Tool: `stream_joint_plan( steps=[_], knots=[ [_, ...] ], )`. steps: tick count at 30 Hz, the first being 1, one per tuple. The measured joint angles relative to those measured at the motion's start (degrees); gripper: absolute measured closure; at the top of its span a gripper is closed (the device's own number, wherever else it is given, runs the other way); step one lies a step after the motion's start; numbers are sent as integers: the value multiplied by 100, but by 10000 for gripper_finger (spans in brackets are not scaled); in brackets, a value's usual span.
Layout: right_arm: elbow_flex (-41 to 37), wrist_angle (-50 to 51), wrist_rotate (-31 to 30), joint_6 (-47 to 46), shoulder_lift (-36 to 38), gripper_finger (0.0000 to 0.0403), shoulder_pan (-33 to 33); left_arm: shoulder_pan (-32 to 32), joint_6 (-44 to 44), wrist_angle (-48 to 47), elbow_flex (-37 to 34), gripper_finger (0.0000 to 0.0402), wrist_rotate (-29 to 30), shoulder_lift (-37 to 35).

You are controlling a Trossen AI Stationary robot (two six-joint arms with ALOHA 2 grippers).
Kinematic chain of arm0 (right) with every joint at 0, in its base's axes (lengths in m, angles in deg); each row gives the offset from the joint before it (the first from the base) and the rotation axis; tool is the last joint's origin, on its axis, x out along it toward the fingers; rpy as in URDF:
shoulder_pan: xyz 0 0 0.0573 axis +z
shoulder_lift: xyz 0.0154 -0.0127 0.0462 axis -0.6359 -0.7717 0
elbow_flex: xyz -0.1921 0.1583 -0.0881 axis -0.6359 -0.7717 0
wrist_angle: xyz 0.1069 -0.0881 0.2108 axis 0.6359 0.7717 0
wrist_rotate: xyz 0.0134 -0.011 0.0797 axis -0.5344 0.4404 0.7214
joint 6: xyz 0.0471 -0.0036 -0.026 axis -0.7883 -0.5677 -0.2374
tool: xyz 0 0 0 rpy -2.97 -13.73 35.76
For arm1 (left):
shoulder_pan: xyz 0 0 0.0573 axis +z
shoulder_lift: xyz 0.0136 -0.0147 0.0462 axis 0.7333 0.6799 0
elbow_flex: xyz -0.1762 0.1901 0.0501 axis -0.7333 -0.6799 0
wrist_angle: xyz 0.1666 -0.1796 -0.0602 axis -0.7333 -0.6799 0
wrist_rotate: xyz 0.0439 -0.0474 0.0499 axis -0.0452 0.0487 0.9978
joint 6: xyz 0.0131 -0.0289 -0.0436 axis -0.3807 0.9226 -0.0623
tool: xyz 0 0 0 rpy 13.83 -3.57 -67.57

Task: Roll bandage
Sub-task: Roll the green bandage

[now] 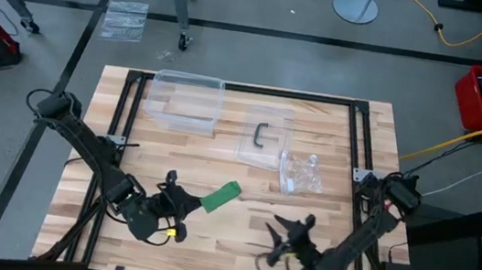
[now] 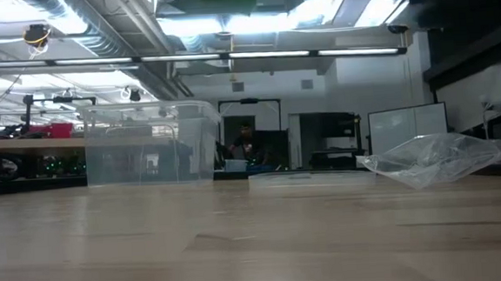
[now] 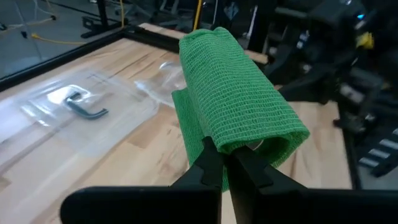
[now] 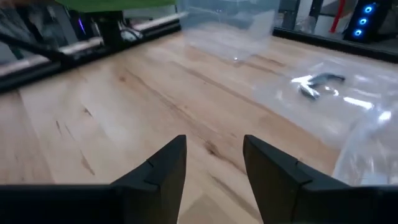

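Left hand is clamped on the folded green bandage, held clear above the desk. Right hand waits nearby, fingers apart, holding nothing. Advice: keep the clamp firm and wind evenly, edges aligned, so the layers stay tight.

The wooden bench (black-framed) carries a clear box at its far edge, a clear lid with a dark handle, and a plastic bag beside the lid.
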Motion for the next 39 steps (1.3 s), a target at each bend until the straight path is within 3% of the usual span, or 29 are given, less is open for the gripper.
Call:
stream_joint_plan(
  steps=[4, 9, 16, 21, 30, 34, 39],
  knots=[
    [-570, -9, -404, -997, 0, 237, 375, 4, -145, 506, 0, 401, -4, 2],
    [-1011, -384, -310, -1614, 0, 237, 432, 4, -95, 866, 0, 401, -13, 2],
    [-1105, -920, 812, -1628, -2, 237, 30, -1, 32, 1693, -2, 401, -367, 323],
    [-1105, -1077, 1287, -1580, -2, 237, -385, -19, -92, 2262, -9, 401, -455, 697],
    [-1105, -1246, 2456, -1293, -2, 237, -933, -118, -359, 2253, -9, 401, -432, 734],
    [-1105, -1560, 2222, -249, -2, 237, -1002, -114, -521, 2242, -9, 401, -421, 737],
    [-1105, -2757, 968, 1562, -2, 237, -914, -170, -571, 2240, -9, 401, -422, 741]
  ],
)
